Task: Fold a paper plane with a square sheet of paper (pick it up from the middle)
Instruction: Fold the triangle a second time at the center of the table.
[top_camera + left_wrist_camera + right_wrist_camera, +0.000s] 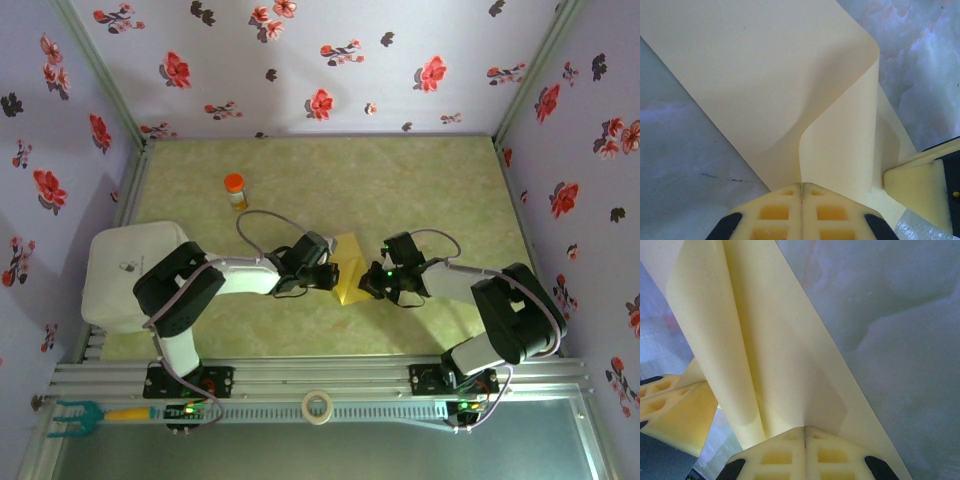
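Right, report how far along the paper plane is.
Done: the sheet is gripped, left and right jaws both shut on it. In hand: a first fold, the sheet bent over in a soft curl, uncreased. Left: every crease; no pointed plane shape yet.

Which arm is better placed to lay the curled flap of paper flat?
Probably left: the left gripper is shut on the curled flap of the square sheet of paper; the right gripper pinches its other side.

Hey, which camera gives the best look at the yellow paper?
Left wrist: the paper spreads wide, its flap curling up into the shut left gripper. Right wrist shows a pinched fold; the top view, a small distant patch.
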You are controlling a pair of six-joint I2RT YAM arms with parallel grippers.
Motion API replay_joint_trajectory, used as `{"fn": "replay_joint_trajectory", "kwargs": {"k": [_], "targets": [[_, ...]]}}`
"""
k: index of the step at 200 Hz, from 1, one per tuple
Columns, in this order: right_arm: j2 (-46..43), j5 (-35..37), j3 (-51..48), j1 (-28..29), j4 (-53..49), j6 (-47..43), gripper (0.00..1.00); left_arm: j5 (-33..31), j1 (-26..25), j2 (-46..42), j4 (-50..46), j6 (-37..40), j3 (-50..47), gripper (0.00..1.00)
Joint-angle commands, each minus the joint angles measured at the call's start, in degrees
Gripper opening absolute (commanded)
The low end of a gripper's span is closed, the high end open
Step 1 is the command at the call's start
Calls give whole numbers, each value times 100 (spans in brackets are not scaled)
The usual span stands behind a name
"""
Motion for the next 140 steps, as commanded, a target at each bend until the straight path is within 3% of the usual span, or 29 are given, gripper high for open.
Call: {"fn": "replay_joint_trajectory", "kwargs": {"k": [1, 140], "targets": [[42, 116, -77, 17, -166, -30, 2, -120, -33, 14, -67, 253, 79, 3], [66, 111, -51, 12, -226, -100, 2, 5, -16, 69, -170, 659, 305, 5]]}}
